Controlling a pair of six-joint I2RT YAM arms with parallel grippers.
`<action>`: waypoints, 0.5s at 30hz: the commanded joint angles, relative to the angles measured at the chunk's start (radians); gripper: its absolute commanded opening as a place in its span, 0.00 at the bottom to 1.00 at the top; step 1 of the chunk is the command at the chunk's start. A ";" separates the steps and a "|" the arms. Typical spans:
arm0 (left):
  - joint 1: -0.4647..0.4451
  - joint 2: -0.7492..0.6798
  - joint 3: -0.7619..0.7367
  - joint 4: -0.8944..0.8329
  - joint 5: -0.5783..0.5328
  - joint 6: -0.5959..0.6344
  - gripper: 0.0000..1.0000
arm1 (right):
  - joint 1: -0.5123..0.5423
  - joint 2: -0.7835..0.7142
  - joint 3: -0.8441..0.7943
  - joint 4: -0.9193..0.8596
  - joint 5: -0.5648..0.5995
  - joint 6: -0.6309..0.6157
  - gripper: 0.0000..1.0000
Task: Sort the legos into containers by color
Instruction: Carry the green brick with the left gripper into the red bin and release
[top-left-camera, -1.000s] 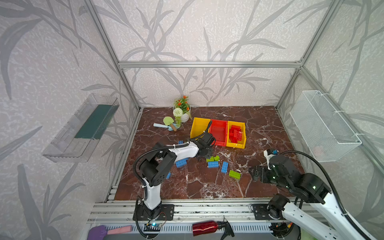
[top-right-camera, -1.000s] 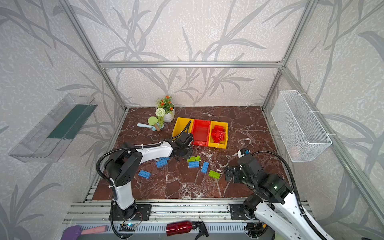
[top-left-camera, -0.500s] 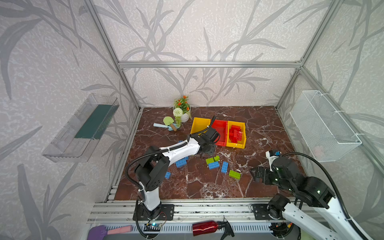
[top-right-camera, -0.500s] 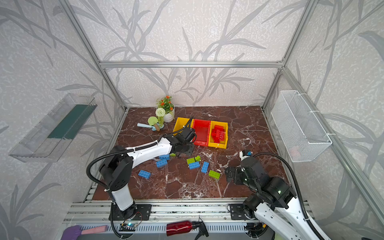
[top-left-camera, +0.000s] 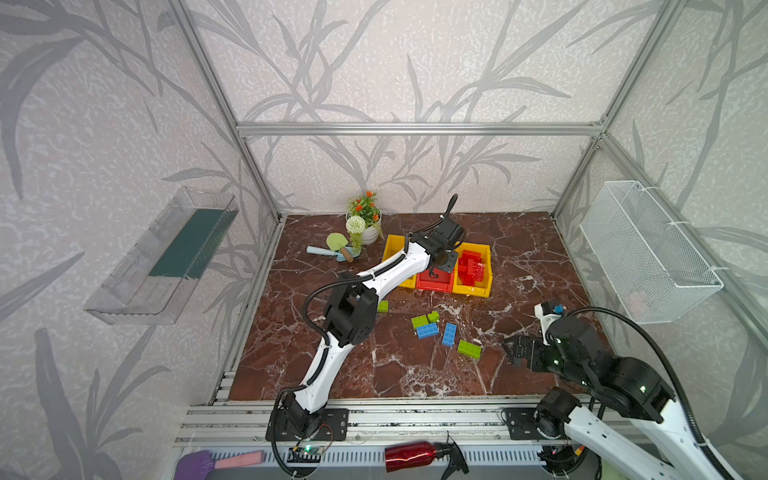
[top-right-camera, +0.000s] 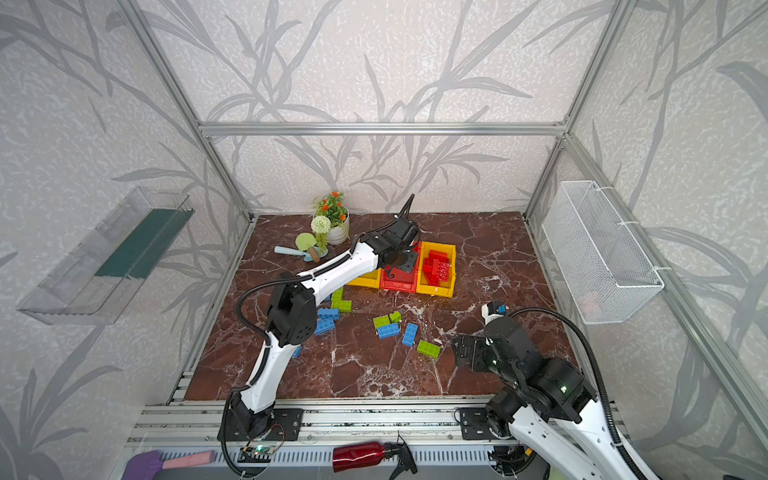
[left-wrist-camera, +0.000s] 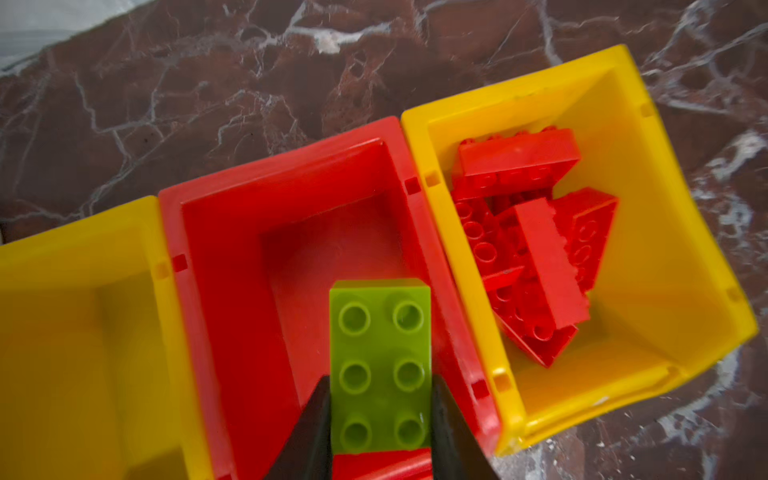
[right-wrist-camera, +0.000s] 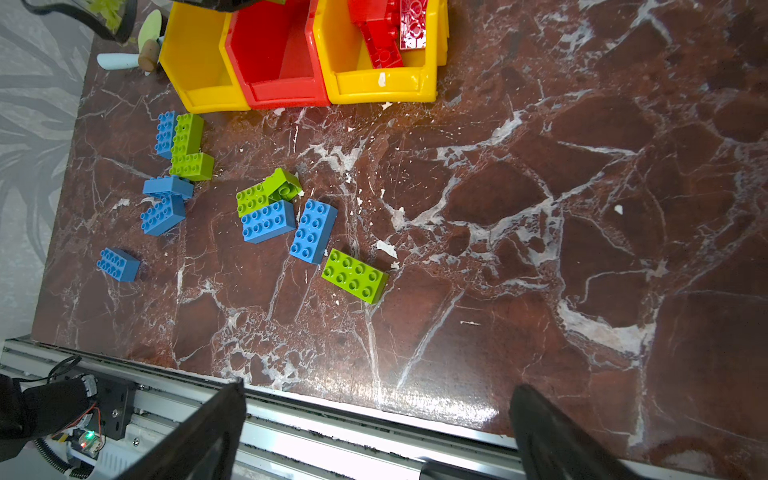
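My left gripper (left-wrist-camera: 380, 399) is shut on a lime green lego (left-wrist-camera: 380, 365), which hangs over the empty red container (left-wrist-camera: 232, 232). In both top views this gripper (top-left-camera: 444, 258) (top-right-camera: 400, 259) hovers above the joined containers. The yellow container (left-wrist-camera: 665, 249) beside the red one holds several red legos (left-wrist-camera: 528, 249). The other yellow container (left-wrist-camera: 83, 291) looks empty. Blue legos (right-wrist-camera: 268, 220) and green legos (right-wrist-camera: 354, 275) lie scattered on the marble floor in front of the containers. My right gripper (right-wrist-camera: 379, 388) (top-left-camera: 517, 351) stands open and empty near the front right.
A potted plant (top-left-camera: 365, 220) and a toy shovel (top-left-camera: 332, 245) sit at the back left of the containers. A white wire basket (top-left-camera: 648, 249) hangs on the right wall, a clear tray (top-left-camera: 166, 253) on the left. An aluminium rail (top-left-camera: 415, 411) borders the front edge.
My left arm has stretched up and back, carrying the green lego from in front of the containers to above the red one. The right arm has barely shifted.
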 joint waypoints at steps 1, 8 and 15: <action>0.020 0.058 0.117 -0.115 -0.013 0.015 0.18 | 0.002 0.013 0.032 -0.026 0.036 -0.018 0.99; 0.040 0.120 0.227 -0.158 -0.035 -0.017 0.89 | 0.000 0.077 0.063 -0.013 0.056 -0.073 0.99; 0.038 -0.013 0.103 -0.082 -0.038 -0.095 0.98 | 0.000 0.099 0.074 -0.005 0.050 -0.097 0.99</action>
